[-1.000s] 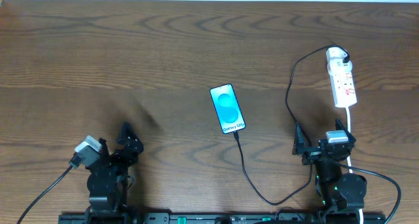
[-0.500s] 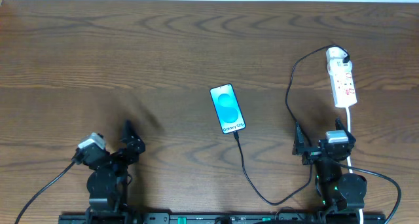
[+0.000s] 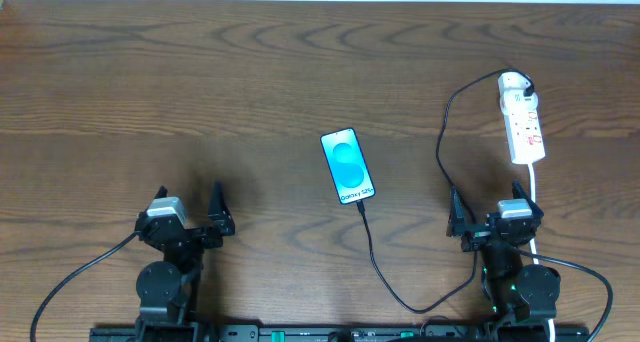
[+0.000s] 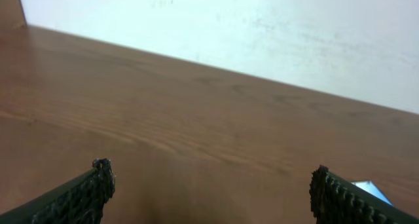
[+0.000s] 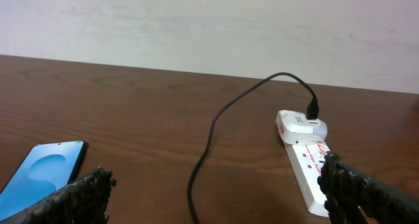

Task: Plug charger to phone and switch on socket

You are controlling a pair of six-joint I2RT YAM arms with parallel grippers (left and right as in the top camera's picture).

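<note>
Presently: one phone point(image 3: 348, 166), screen lit, lies mid-table point(image 3: 200, 82). One charger point(image 3: 375, 257) runs from its near edge to the one socket point(image 3: 522, 122), far right. Two pincers, left gripper point(image 4: 211, 171) and right gripper point(image 5: 216, 170), both spread wide, empty.

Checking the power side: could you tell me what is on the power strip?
A white plug sits at the far end of the power strip, its charger cable leading away. Its prongs are hidden; switch positions are unreadable.

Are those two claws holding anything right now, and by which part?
Nothing is held. The left gripper and right gripper are both open and empty; the charger lies on the table.
</note>
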